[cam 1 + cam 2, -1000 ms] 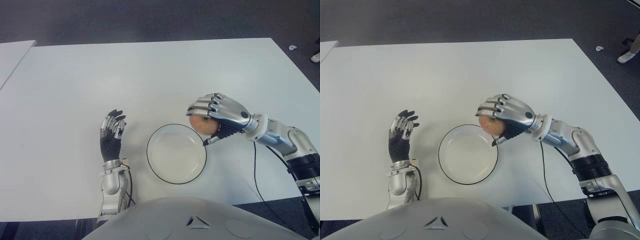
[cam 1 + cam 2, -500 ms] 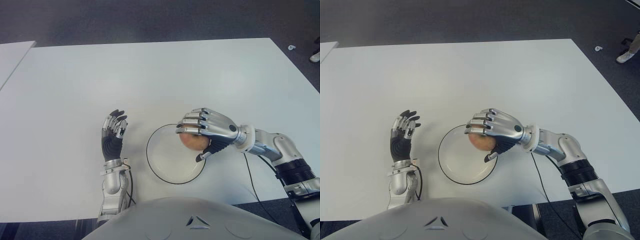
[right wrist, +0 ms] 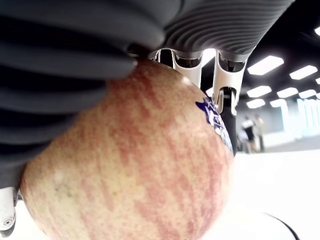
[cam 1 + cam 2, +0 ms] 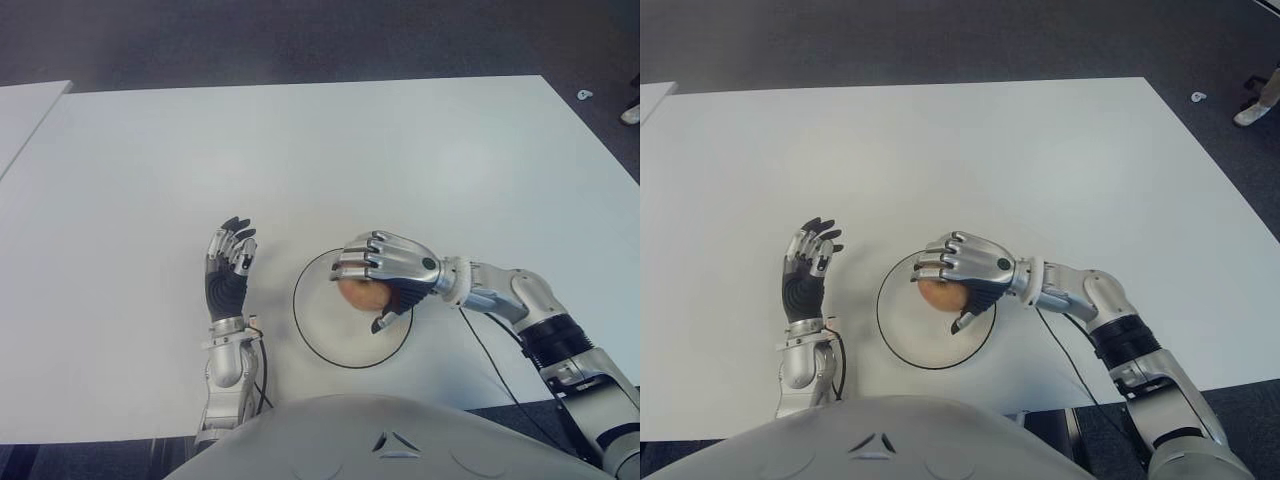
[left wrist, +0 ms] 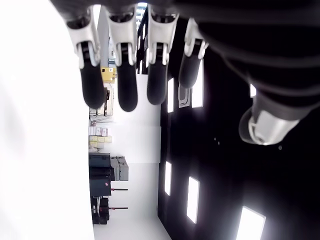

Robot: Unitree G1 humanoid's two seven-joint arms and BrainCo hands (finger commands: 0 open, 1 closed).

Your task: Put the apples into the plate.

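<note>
A red-and-yellow apple (image 4: 362,292) with a blue sticker (image 3: 216,121) is gripped in my right hand (image 4: 380,272), whose fingers (image 4: 940,262) curl over its top. The hand holds it over the middle of the white plate with a dark rim (image 4: 318,340), near the table's front edge. Whether the apple touches the plate is hidden by the hand. My left hand (image 4: 227,262) stands upright to the left of the plate, fingers spread and holding nothing.
The white table (image 4: 300,150) stretches wide behind and to both sides of the plate. A second white surface (image 4: 25,105) shows at the far left. Dark carpet lies beyond the table's far edge. A black cable (image 4: 485,350) trails from my right arm.
My right hand has carried the apple leftward, from above the plate's right rim to over its middle, and lower. The left hand has stayed in place.
</note>
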